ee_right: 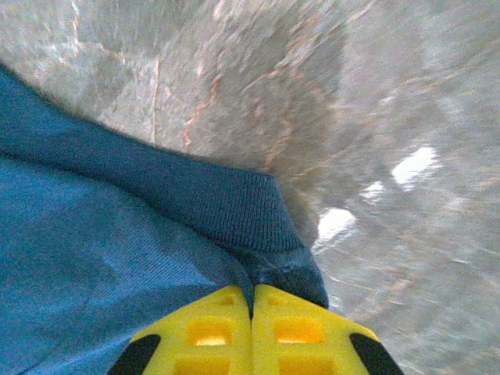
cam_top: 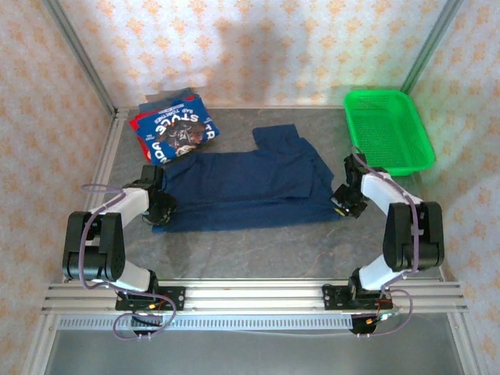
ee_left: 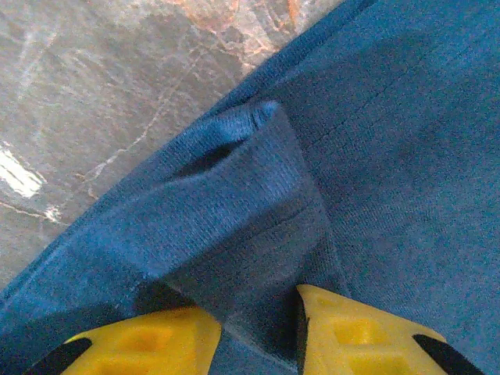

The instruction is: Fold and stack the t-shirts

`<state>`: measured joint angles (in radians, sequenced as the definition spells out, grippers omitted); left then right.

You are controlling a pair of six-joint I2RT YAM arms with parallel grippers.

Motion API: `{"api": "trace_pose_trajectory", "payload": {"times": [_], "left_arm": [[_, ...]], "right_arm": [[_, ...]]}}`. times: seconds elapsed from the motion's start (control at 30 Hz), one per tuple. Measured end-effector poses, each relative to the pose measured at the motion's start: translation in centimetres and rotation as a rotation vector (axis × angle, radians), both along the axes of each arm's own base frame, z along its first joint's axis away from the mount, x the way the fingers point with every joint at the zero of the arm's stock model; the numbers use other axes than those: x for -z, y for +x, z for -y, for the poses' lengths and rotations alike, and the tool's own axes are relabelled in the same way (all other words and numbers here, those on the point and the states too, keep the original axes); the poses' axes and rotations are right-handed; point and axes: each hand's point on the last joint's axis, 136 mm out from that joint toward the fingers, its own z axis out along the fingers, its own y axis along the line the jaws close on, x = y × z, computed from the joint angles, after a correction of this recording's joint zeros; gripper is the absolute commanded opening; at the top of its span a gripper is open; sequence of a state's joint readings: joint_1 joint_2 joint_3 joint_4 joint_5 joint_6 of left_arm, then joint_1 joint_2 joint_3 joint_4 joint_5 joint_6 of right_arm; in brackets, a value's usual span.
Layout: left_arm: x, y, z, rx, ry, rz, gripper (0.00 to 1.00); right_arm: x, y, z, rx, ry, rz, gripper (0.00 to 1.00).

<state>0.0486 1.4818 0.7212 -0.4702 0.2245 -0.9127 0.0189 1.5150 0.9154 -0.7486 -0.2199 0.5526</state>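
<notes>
Navy shirt: a dark navy t-shirt [cam_top: 250,183] is spread flat across the middle of the table, partly folded, with one sleeve pointing toward the back wall.

Left edge of the shirt: in the left wrist view a raised fold of the navy cloth [ee_left: 258,203] is seen standing up from the flat layer, with a stitched hem running along the tabletop.

Right edge of the shirt: in the right wrist view a ribbed hem corner [ee_right: 234,207] is seen lying against the marbled surface.

Folded stack: folded t-shirts [cam_top: 173,129] in red and blue, with white lettering and a printed picture on top, are laid at the back left corner, just beside the navy shirt's far left corner.

Left gripper: the left gripper [cam_top: 162,203] is set at the shirt's near left corner; its yellow fingers [ee_left: 156,340] are closed narrowly on the raised fold, which fills the gap between them.

Right gripper: the right gripper [cam_top: 344,201] is placed at the shirt's near right corner; its fingers [ee_right: 211,328] are pressed together, with the hem corner pinched at their tips.

Basket: a green mesh basket [cam_top: 353,99] is set at the back right, apart from the shirt.

Table: a grey marbled top [cam_top: 258,250] is enclosed by patterned walls.
</notes>
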Motion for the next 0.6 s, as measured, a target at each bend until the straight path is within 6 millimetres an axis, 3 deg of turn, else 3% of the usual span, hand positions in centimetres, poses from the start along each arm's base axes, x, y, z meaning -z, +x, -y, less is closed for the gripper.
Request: {"api": "trace_pose_trajectory", "payload": {"times": [0.17, 0.33, 0.47, 0.6], "left_arm": [[0.0, 0.0, 0.0, 0.011, 0.002, -0.001, 0.34], [0.0, -0.3, 0.1, 0.022, 0.002, 0.001, 0.34], [0.0, -1.0, 0.2, 0.028, 0.0, 0.004, 0.39], [-0.1, -1.7, 0.3, 0.029, -0.002, 0.003, 0.5]], "right_arm": [[-2.3, -1.4, 0.6, 0.046, -0.027, 0.035, 0.0], [-0.9, -4.9, 0.9, 0.094, -0.048, -0.043, 0.01], [0.3, -7.0, 1.4, 0.129, -0.072, -0.104, 0.08], [0.6, -7.1, 2.0, 0.157, -0.104, -0.111, 0.26]]}}
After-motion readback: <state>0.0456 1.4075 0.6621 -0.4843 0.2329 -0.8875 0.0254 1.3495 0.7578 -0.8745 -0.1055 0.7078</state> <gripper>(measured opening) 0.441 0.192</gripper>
